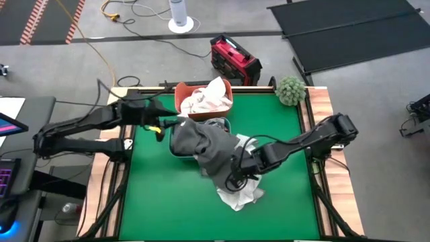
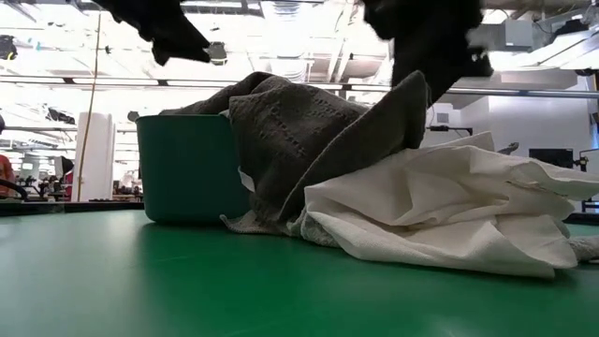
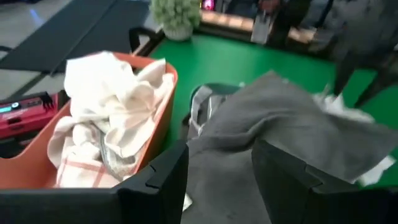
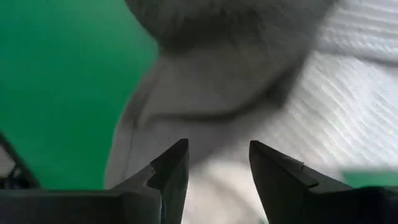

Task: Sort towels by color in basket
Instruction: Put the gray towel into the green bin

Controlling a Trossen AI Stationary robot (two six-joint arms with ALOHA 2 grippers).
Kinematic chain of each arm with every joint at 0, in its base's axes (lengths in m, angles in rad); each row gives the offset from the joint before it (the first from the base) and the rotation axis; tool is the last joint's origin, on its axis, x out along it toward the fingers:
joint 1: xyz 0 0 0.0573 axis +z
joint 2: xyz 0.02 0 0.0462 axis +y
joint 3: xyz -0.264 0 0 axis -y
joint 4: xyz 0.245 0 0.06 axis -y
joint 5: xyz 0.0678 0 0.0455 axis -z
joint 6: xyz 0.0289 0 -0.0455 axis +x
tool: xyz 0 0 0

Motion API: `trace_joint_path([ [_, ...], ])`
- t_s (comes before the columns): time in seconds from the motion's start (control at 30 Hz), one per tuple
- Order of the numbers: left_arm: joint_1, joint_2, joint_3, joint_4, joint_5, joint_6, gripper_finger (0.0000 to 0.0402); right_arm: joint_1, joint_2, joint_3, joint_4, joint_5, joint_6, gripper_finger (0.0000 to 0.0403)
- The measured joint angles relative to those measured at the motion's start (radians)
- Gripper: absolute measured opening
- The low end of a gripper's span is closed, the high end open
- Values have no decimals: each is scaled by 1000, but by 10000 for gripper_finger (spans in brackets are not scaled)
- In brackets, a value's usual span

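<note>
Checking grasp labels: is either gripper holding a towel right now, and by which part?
Nothing is held. The left gripper stands open above the dark grey towel; the right gripper stands open over the white towel.

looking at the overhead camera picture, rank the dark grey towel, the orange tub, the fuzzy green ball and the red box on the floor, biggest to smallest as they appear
1. Dark grey cloth towel, draped over a tub.
2. Orange plastic tub holding pale towels.
3. Red box on the floor: close to the orange tub in apparent size, so unsure.
4. Fuzzy green ball.

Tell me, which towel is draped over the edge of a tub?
The dark grey towel. It hangs out of the green tub onto the table, while the white towel lies crumpled on the mat and others sit inside the orange tub.
</note>
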Motion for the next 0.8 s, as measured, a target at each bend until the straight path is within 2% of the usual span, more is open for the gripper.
trace_joint_path([
  [0.1,0,-55,0,-12,28,-34,167,-14,52,-36,92,19,1,200],
  [0.33,-1,-149,0,-99,123,-111,167,-52,186,-43,132,17,90,188],
  [0.43,-1,-185,0,-146,127,-141,167,-51,210,-43,179,18,91,145],
  [0.57,-1,-222,0,-165,127,-169,167,-49,199,-43,218,17,60,39],
  [0.6,-1,-230,0,-166,127,-175,167,-49,188,-40,224,17,45,24],
  [0.8,-1,-249,1,-137,124,-196,167,-39,101,42,255,17,-146,26],
])
